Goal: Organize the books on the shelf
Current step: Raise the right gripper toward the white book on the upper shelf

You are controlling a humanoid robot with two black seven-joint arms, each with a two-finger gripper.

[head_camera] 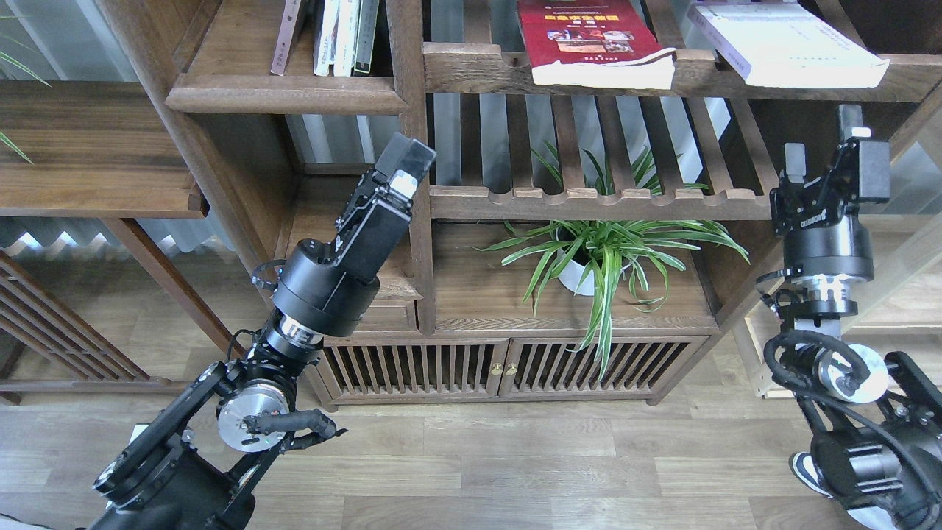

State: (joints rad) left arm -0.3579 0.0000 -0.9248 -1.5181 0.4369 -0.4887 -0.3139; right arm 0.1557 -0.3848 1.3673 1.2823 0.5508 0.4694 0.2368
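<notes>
A red book (589,37) with a yellow title band lies flat on the upper slatted rack, its pages hanging over the front rail. A white book (787,40) lies flat on the same rack to the right. Several books (335,33) stand upright on the shelf (287,92) at top left, a dark maroon one (287,37) leaning at their left. My left gripper (401,169) hangs below that shelf beside the centre post, holding nothing I can see; its fingers cannot be told apart. My right gripper (822,143) is open and empty, below the white book.
A potted spider plant (600,250) stands on the lower cabinet top under the scalloped rack (596,200). The bookcase centre post (413,184) is right next to my left gripper. A slanted side brace (876,169) runs behind my right gripper. Wood floor lies in front.
</notes>
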